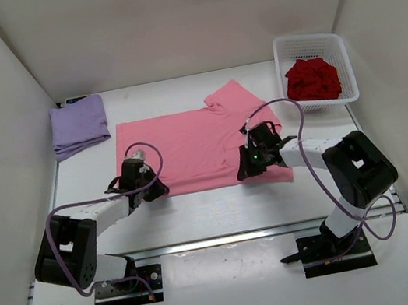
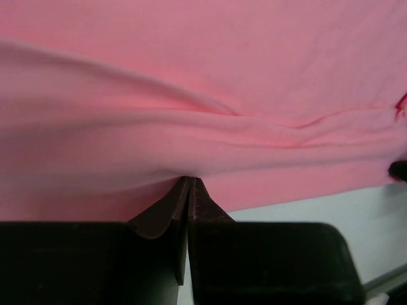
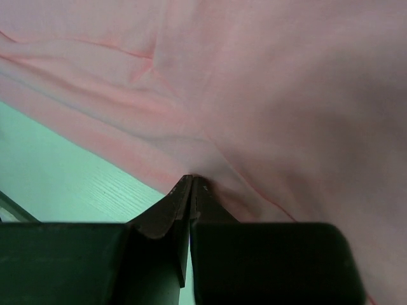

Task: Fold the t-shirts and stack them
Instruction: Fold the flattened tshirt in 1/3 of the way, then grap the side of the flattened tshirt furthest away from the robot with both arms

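The pink shirt (image 2: 203,76) fills the upper two thirds of the frame, with soft creases running across it from the left edge to the right and meeting in a pucker just right of centre. At bottom centre the left gripper (image 2: 189,184) has its two dark fingers (image 2: 159,216) pressed together, tips nipping the shirt's lower edge, which dips to them. Pale table (image 2: 356,206) shows as a wedge at lower right below the cloth, and a small dark shape (image 2: 399,170), too cut off to identify, sits at the right edge
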`<state>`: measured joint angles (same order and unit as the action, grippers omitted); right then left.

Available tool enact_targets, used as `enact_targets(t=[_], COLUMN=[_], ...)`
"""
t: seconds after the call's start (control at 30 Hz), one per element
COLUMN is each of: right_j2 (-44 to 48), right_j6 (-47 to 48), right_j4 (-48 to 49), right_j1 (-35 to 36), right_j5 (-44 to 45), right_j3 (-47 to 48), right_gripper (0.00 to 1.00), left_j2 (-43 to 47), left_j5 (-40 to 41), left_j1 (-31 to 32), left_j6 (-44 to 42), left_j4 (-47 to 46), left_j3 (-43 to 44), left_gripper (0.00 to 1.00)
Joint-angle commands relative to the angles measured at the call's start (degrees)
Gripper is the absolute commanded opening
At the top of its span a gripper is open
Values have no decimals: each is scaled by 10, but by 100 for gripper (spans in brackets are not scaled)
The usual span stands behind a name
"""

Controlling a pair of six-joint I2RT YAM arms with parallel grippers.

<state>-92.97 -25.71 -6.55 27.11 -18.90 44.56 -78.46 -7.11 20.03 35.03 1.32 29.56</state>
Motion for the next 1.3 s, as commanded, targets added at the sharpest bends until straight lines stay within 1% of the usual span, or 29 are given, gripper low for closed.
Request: enact_targets(t=[0.0, 0.03, 0.07, 0.1, 0.23, 0.33, 0.4, 0.43, 0.47, 0.5, 0.53, 0.57, 0.63, 0.67, 0.7, 0.73, 0.77, 0.8, 0.83, 0.87, 0.93, 0.97, 1.0, 1.03, 1.07, 1.13, 1.2, 1.23, 1.27], right_j2=[8, 4, 9, 11, 38, 61, 70, 75, 75, 83, 87, 93, 108, 109, 103, 91, 75, 57, 46, 21, -27, -34, -47, -61, -70, -115, -142, -163, -175], right_j6=[6, 7, 8, 9, 6, 11, 13, 14, 11, 12, 12, 11, 15, 18, 22, 24, 29, 30, 24, 20, 9, 1, -6, -5, -6, 3, 15, 21, 25], right_j4=[4, -1, -3, 0, -21, -39, -56, -57, -60, -66, -66, -69, -77, -69, -67, -69, -73, -62, -32, -17, 10, 27, 36, 47, 52, 17, -2, -15, -30], right_j1=[-11, -12, -11, -14, -12, -19, -18, -18, -21, -27, -31, -43, -62, -65, -75, -79, -83, -82, -78, -78, -78, -80, -83, -89, -93, -107, -116, -119, -126], right_j5=[33, 38, 33, 35, 27, 11, -3, -11, -26, -42, -49, -63, -73, -70, -73, -82, -87, -91, -91, -86, -98, -94, -96, -102, -109, -116, -107, -99, -97], right_j3=[-19, -23, -32, -44, -75, -97, -99, -95, -89, -73, -52, -24, 25, 59, 76, 117, 160, 177, 198, 218, 256, 268, 277, 286, 303, 358, 419, 455, 473], right_gripper=[0, 0, 0, 0, 0, 0, 0, 0, 0, 2, 8, 11, 21, 23, 25, 26, 24, 14, 4, 0, 0, 0, 0, 0, 0, 0, 0, 0, 0], left_j2=[-8, -20, -21, -13, 20, 54, 80, 85, 93, 95, 100, 99, 93, 89, 75, 45, 31, 2, -36, -58, -147, -185, -206, -245, -285, -341, -389, -397, -419], left_j5=[-38, -50, -69, -69, -31, -50, -41, -43, -62, -77, -94, -91, -71, -56, -20, -7, -4, 3, -4, -6, 15, 36, 52, 70, 99, 98, 124, 134, 144], left_j1=[-50, -72, -84, -90, -76, -85, -68, -66, -68, -72, -77, -78, -63, -60, -54, -56, -61, -70, -92, -101, -126, -140, -150, -156, -165, -182, -191, -195, -199], left_j6=[14, 10, 16, 23, 24, 29, 33, 35, 44, 52, 54, 53, 38, 34, 23, 19, 21, 35, 48, 50, 29, 22, 3, -19, -28, -61, -74, -82, -92], left_j4=[6, 8, -3, -5, 45, 86, 118, 120, 115, 106, 103, 108, 115, 118, 119, 120, 110, 85, 60, 56, 70, 90, 98, 111, 152, 197, 227, 237, 248], left_j3=[-27, -28, -33, -36, -42, -67, -77, -79, -87, -79, -69, -36, 61, 90, 154, 180, 228, 259, 285, 299, 372, 393, 433, 476, 503, 598, 640, 665, 687], left_gripper=[14, 13, 12, 11, 10, 9, 9, 10, 10, 12, 15, 16, 17, 19, 18, 16, 15, 15, 14, 9, 7, 1, 0, 0, 1, 9, 24, 32, 34])
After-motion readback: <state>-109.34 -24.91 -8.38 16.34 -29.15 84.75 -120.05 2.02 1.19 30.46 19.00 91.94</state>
